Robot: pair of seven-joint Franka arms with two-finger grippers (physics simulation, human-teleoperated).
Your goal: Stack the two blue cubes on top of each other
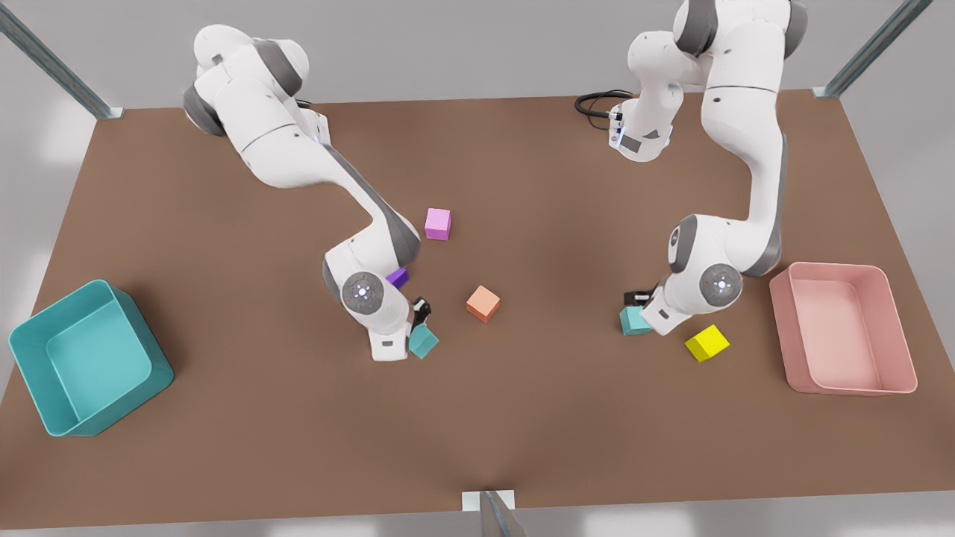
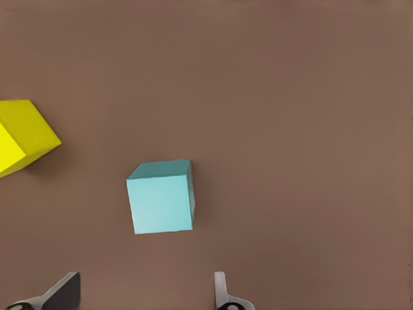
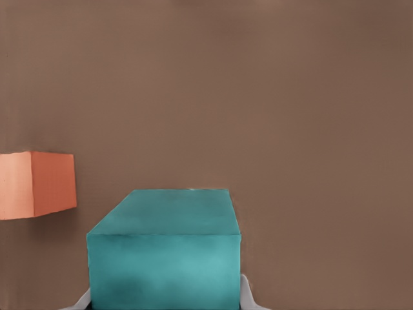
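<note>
Near the front view's left edge of the brown table (image 1: 224, 418) sits a teal bin (image 1: 89, 358), lying on its base at a slight turn.

Right of it, the arm on the front view's left reaches down toward the table's middle. The orange cube in its wrist view marks this as the right arm. The right gripper (image 1: 419, 322) is raised above the table, and the first blue cube (image 1: 424, 342) sits between its fingers (image 3: 246, 294), which press close on both sides of the cube; the jaws are closed on it. This cube is left of the table's centre, toward the near edge. A purple cube (image 1: 398, 277) shows just behind this arm's wrist, partly hidden. A pink cube (image 1: 438, 224) stands farther back, well apart from the rest. An orange cube (image 1: 483, 303) rests near the table's centre, just beside the held blue cube but not touching it.

Further right, the left gripper (image 1: 640, 302) hovers over the second blue cube (image 1: 634, 321). In the left wrist view its fingers (image 2: 61, 294) stand wide apart, with nothing held, and that cube (image 2: 161, 197) lies flat on the table beyond the fingertips. A yellow cube (image 1: 706, 343) sits near it to the right, apart from it. A pink bin (image 1: 843, 328) stands by the table's right edge.
</note>
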